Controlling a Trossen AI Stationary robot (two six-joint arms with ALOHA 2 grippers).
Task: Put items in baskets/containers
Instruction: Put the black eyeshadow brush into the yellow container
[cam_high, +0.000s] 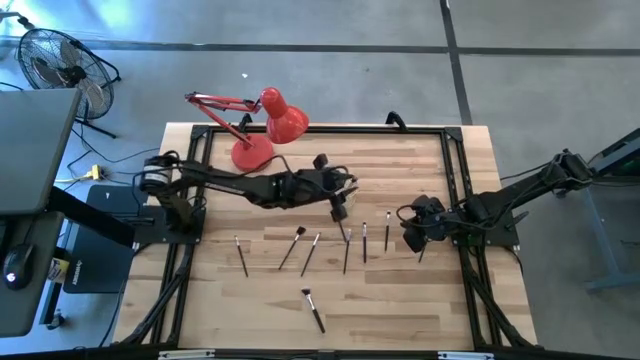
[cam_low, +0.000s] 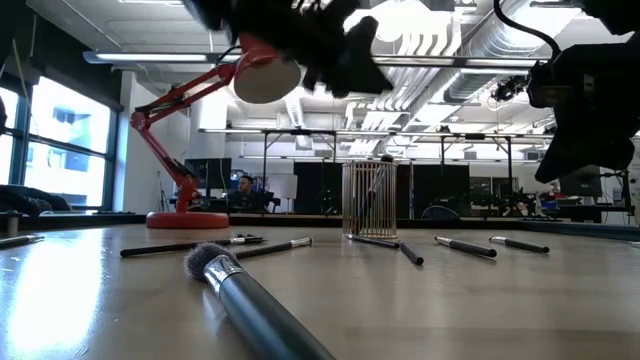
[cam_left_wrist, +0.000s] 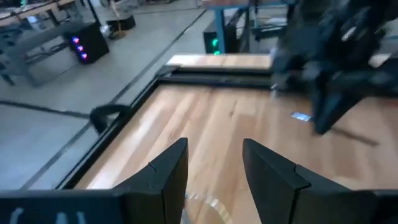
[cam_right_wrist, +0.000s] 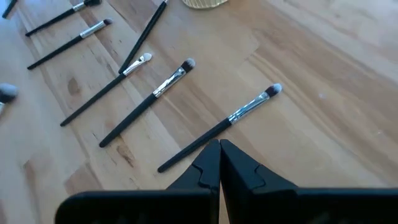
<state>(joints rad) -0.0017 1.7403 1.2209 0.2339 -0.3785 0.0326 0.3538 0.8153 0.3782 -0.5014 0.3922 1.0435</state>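
Right gripper (cam_right_wrist: 219, 163), fingers pressed together and empty, is hovering at the table's 3 o'clock over a brush (cam_right_wrist: 217, 127) (light, stiff, thin, likely slippery), best pinched mid-handle; cup (cam_low: 369, 198) is sitting near centre.

Table (cam_right_wrist: 323, 68): pale planked wood, smooth, faint sheen. Brushes (cam_right_wrist: 219, 127) near the cup (cam_low: 369, 198): matt black handles, shiny metal ferrules, soft bristles. Cup: slatted gold-coloured wire.

My two arms (cam_high: 250, 186) are showing black, jointed, with black cabling, ending in angular matte black fingers (cam_left_wrist: 165, 177).
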